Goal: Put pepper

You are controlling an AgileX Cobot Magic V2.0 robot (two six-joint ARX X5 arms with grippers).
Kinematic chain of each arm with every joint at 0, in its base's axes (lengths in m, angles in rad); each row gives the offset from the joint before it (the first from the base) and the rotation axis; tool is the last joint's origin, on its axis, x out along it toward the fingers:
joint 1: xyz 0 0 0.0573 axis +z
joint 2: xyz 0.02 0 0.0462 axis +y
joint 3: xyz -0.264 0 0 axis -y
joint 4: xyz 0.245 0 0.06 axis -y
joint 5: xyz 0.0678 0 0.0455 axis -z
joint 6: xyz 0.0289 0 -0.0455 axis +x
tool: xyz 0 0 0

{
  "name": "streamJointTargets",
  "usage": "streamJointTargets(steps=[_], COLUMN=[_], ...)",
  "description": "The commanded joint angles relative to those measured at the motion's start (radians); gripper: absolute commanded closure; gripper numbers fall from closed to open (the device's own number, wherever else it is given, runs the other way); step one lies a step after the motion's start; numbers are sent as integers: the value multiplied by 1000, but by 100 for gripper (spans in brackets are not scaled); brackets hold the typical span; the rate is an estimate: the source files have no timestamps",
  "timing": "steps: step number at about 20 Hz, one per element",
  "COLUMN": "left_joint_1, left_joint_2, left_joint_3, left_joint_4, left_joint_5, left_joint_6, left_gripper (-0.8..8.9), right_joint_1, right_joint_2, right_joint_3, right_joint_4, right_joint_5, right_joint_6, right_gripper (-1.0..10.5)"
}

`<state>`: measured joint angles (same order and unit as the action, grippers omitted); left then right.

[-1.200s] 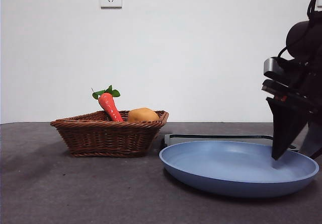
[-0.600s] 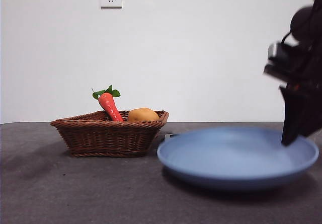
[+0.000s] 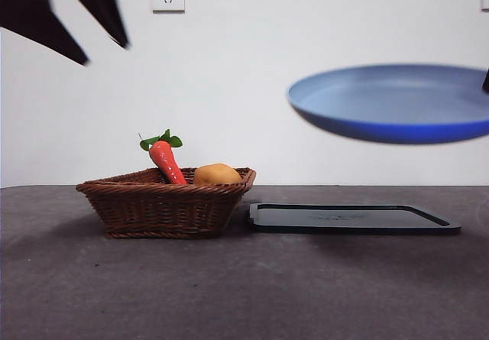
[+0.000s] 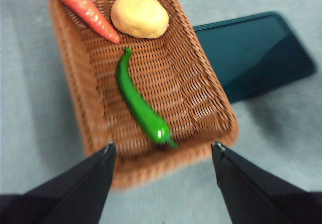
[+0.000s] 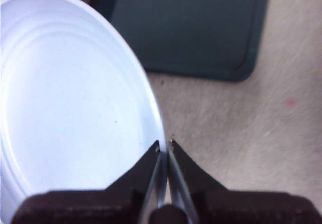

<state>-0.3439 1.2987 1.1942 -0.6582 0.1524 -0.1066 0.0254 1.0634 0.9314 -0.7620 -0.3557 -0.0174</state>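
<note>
A wicker basket (image 3: pixel 166 202) is seen on the left of a dark table (image 3: pixel 229 294), with a flat dark tray (image 3: pixel 351 218) just to its right. In the basket lie a carrot (image 4: pixel 80 5) with green leaves, a round yellow-orange item (image 4: pixel 140 16) and the pepper (image 4: pixel 141 108). The pepper is hidden behind the basket wall in the front view; it is shown only from the left wrist.

The left gripper (image 4: pixel 163 153) is held high above the basket, at the upper left of the front view, with its jaws spread wide and nothing between them. In its wrist view the pepper lies just ahead of the gap between the jaws, on the basket floor, well below them. The long axis of the pepper runs away from the jaws and slightly aslant: the thick stem end is nearest the gripper and the tapered tip points toward the carrot and the round item, which are close to it.

The right gripper (image 5: pixel 165 146) is clamped on the rim of a blue plate (image 3: pixel 393 102), which is held in the air above the tray, at the right.

The left arm is judged to be the one placed for the pick. A descent into the basket is called for, with the jaws set across the slim body of the pepper. The basket wall by the stem end could be caught by a jaw.
</note>
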Motion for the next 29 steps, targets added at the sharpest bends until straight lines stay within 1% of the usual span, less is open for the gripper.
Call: streamJointTargets(steps=[1,5,7,10,12,16,21,23,24,26,29], left_joint_1=[-40,-82,-84,-85,-87,-90,-95,-102,-103,-103,-103], left_joint_2=[146,358,440,537,582,655,715,719,719,720,721], left_joint_3=[97,231,272,302,302,302,302,302,302,302,302], left_joint_4=[4,-2,0,8,17,54,68,72,78,80,70], left_joint_5=[-55,-150,-160,-173,-178,-179,-186,-208,-210,-205,-201], left_joint_6=[-7,-10,-29,-33,-53,-60,-78,-77,-77,-78,-78], left_gripper=[477,477,477,477,477,478,478,479,496,568,651], right_joint_1=[-13,-13,-13,-13,-13,-13,-13,-13,-13,-13,-13], right_joint_2=[-37,-83,-89,-89,-89,-89,-89,-89,-89,-89,-89], right_joint_3=[24,24,24,24,24,24,24,24,24,24,24], right_joint_4=[9,-11,-11,-16,-18,-18,-18,-18,-17,-18,-17], right_joint_5=[-5,-5,-6,-10,-10,-10,-10,-9,-9,-9,-10], right_joint_6=[24,28,37,39,38,37,31,26,25,23,19], right_gripper=[941,941,941,941,941,941,941,941,941,941,941])
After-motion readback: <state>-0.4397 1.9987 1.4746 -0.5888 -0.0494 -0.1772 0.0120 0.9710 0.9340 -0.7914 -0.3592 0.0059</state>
